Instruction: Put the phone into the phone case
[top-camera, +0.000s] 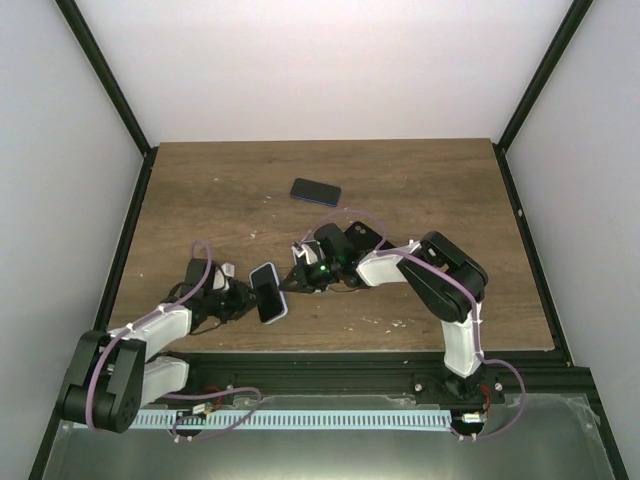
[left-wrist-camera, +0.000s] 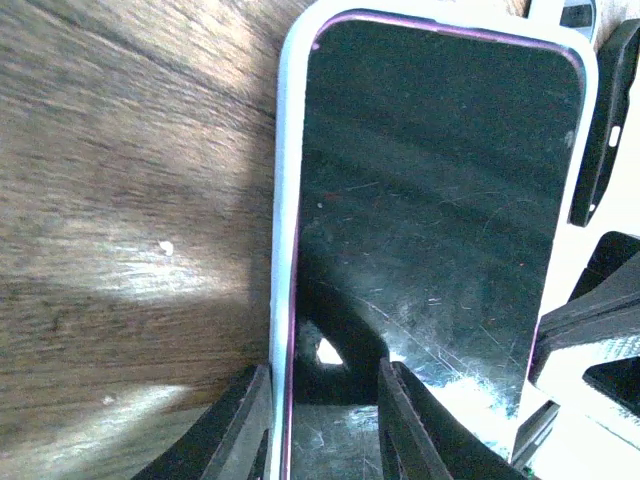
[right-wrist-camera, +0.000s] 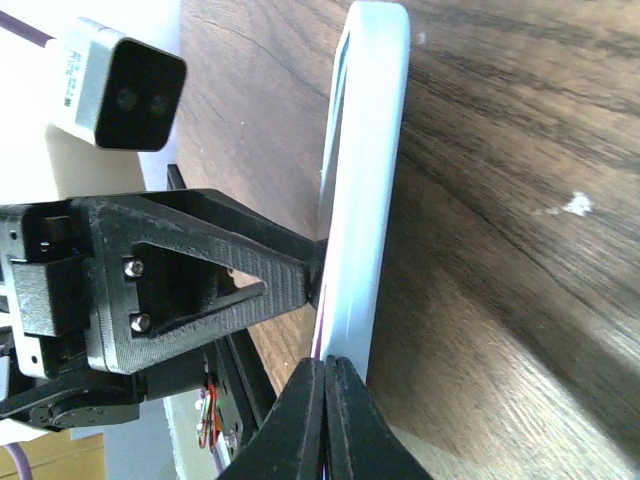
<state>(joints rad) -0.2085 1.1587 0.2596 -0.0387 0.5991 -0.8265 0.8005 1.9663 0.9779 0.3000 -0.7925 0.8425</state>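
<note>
A phone with a dark screen (left-wrist-camera: 440, 200) and a purple rim sits in a white case (left-wrist-camera: 285, 200). In the top view the phone (top-camera: 268, 292) is held tilted just above the table's near part. My left gripper (top-camera: 250, 293) is part open around it across its thickness; in the left wrist view the left gripper (left-wrist-camera: 325, 430) has one finger behind the case and one on the screen. My right gripper (top-camera: 300, 270) is shut, and in the right wrist view the right gripper (right-wrist-camera: 326, 370) touches the case's edge (right-wrist-camera: 370, 150) with its closed tips, at the purple seam.
A second dark, phone-shaped object (top-camera: 315, 191) lies flat on the wooden table (top-camera: 430, 190) toward the back middle. Black frame posts run along the table's left and right edges. The left gripper's finger (right-wrist-camera: 200, 280) shows in the right wrist view.
</note>
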